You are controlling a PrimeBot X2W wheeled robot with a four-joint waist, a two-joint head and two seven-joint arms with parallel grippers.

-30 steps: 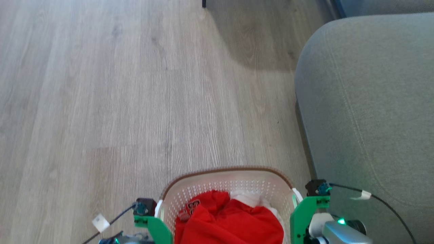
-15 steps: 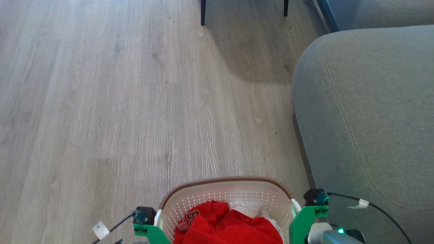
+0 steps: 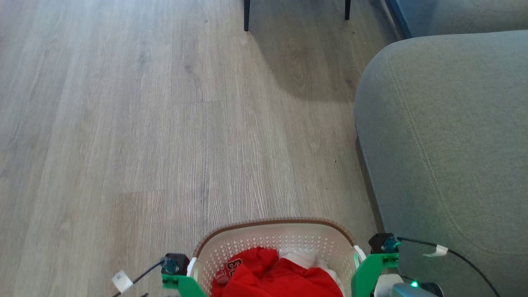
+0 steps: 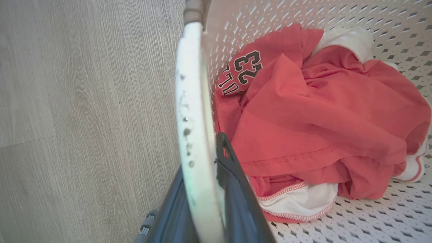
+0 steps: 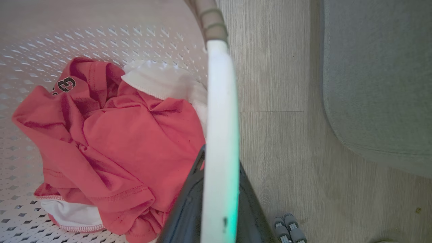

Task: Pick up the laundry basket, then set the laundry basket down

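Observation:
The laundry basket (image 3: 270, 240), cream perforated plastic with a brown rim, sits at the bottom middle of the head view between my two grippers. Red clothes (image 3: 284, 278) with a white piece (image 3: 301, 256) lie in it. In the left wrist view my left gripper (image 4: 202, 162) is shut on the basket's white side handle (image 4: 190, 101), one dark finger (image 4: 233, 182) inside the basket. In the right wrist view my right gripper (image 5: 221, 168) is shut on the other white handle (image 5: 221, 101). Whether the basket touches the floor cannot be told.
A grey sofa arm (image 3: 445, 144) stands close on the right, next to my right gripper (image 3: 373, 264). Two dark chair legs (image 3: 246, 16) stand at the far top. Wide wooden floor (image 3: 144, 123) lies ahead and to the left. Small wheels (image 5: 287, 229) show below the right handle.
The head camera has tilted up, so the chair legs have come into view and the basket sits lower in the picture. Both grippers keep their hold on the handles.

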